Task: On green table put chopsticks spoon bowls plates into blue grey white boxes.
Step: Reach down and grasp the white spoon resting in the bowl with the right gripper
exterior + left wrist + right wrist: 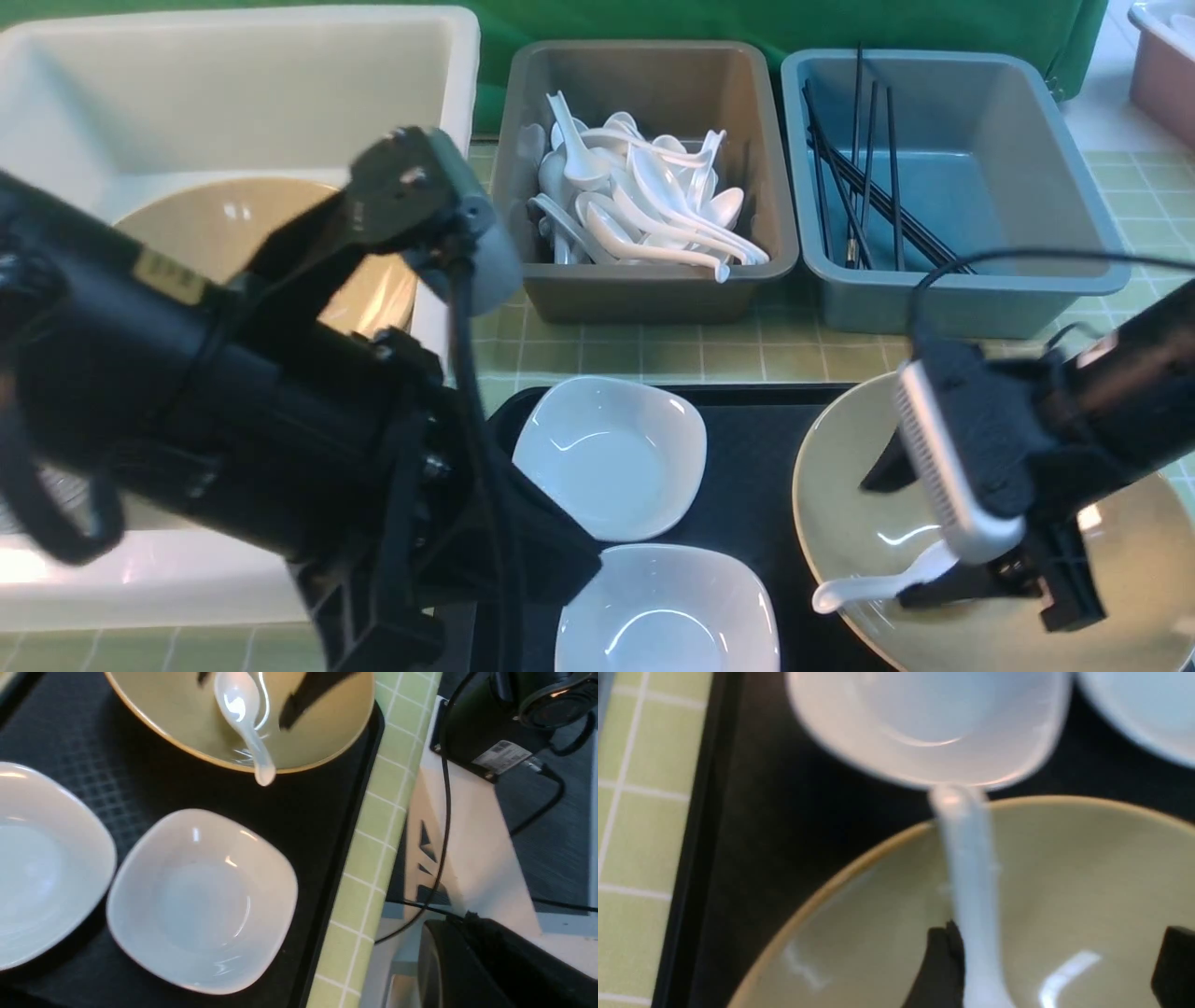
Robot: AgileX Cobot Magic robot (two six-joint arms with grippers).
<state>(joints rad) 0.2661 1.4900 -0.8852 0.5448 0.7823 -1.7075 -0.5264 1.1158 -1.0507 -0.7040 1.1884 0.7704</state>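
White plastic spoon (873, 586) lies in the olive dish (840, 485) on the black tray (747, 439), lower right of the front view; step in hand, apparently: grasping it; right claw (887, 543) stands wide apart astride the handle, one finger (941, 970) just beside it, holding nothing; next: close, lift, carry to the grey box (644, 299), upper centre; left claw, tips unseen, is closed.

A green curtain (840, 23) hangs behind the green-tiled surface (653, 355); a pink tub (1162, 75) stands far right.
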